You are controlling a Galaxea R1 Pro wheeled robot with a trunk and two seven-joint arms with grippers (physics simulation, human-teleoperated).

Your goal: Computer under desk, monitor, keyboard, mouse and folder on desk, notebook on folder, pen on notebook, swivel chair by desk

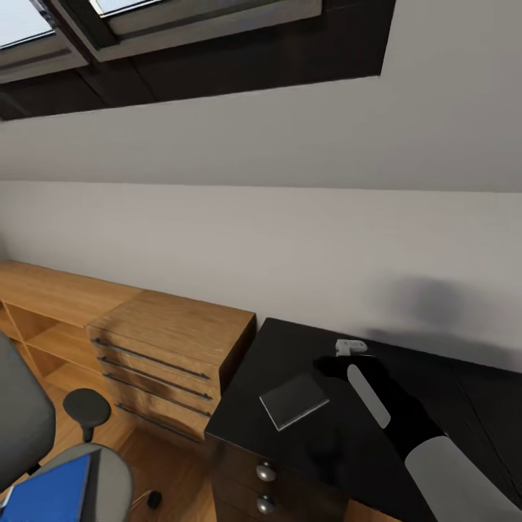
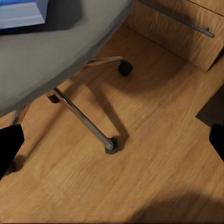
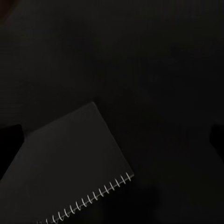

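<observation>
At far left in my head view, one swivel chair [image 1: 43,449] carries one blue folder [image 1: 47,496] on its seat, beside one wooden chest [image 1: 167,355] with four bar handles. Further right, one notebook [image 1: 293,400] lies flat on the black desk [image 1: 319,449], with my right gripper [image 1: 341,362] just beside it. Both my grippers' fingertips sit wide apart, holding nothing.

A home bedroom study nook. A black desk [image 1: 319,435] and swivel chair [image 1: 43,449] stand under sloped skylights [image 1: 181,29]. Beside the desk is a wooden chest [image 1: 167,348].
</observation>
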